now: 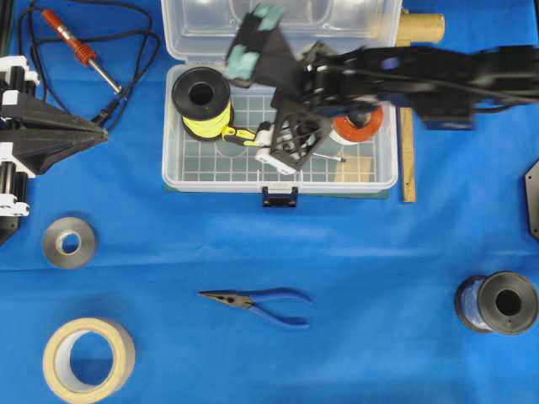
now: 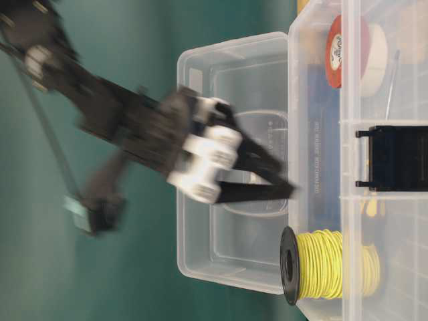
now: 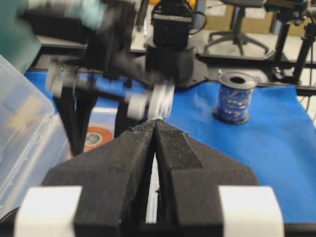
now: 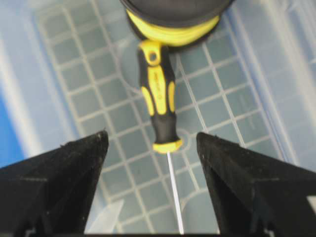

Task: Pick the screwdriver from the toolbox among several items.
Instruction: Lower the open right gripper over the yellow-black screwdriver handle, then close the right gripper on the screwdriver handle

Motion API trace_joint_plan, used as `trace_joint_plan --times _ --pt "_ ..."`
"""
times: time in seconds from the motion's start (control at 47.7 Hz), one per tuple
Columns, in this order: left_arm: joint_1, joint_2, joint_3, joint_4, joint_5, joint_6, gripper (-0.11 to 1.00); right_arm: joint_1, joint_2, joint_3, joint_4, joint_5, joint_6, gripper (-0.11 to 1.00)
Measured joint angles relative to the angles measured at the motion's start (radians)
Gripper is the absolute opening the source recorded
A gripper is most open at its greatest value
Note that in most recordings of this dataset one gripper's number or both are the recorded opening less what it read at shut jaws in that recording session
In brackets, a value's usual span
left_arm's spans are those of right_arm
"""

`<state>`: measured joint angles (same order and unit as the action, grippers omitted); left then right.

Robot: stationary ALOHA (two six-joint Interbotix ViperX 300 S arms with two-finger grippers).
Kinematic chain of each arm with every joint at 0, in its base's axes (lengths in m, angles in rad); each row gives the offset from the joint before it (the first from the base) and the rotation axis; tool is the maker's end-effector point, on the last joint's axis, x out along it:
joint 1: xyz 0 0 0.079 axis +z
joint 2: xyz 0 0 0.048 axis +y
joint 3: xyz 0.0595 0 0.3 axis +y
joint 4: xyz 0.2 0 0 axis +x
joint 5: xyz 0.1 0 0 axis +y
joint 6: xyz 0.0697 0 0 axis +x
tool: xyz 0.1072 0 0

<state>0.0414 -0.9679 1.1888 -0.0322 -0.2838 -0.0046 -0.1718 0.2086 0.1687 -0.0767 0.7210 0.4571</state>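
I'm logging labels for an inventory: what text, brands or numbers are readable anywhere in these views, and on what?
No text can be read for certain.
Red-and-white tape roll: small white print on the red face, too blurred to read.
Clear plastic toolbox lid: faint embossed line, too small to read.
Yellow-and-black-handled screwdriver: possible moulded marking, illegible.
Nothing visible on the yellow wire spool.

Overhead and close right wrist views both face the toolbox [image 1: 278, 172] floor.

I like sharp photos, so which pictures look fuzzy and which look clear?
Table-level view: the right hand and its arm are smeared by motion blur. Left wrist view: that arm is blurred too, but the blue spool is sharp. Right wrist view: the screwdriver is clear between wide-apart fingers.
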Motion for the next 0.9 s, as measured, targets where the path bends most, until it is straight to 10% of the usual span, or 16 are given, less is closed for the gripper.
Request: trace_joint_plan --times 0.503,0.713,0.901 --pt "0.0 0.0 0.009 -0.002 0.0 0.0 0.0 -0.008 0.201 -0.055 0.002 -0.046 0.018 0.7" --pt "0.0 0.0 0.012 -0.002 0.0 0.0 0.0 -0.008 0.201 -0.055 0.002 -0.049 0.018 0.25" --pt "0.0 0.0 0.012 -0.002 0.0 -0.011 0.0 -0.008 0.184 -0.054 0.0 -0.018 0.015 0.26"
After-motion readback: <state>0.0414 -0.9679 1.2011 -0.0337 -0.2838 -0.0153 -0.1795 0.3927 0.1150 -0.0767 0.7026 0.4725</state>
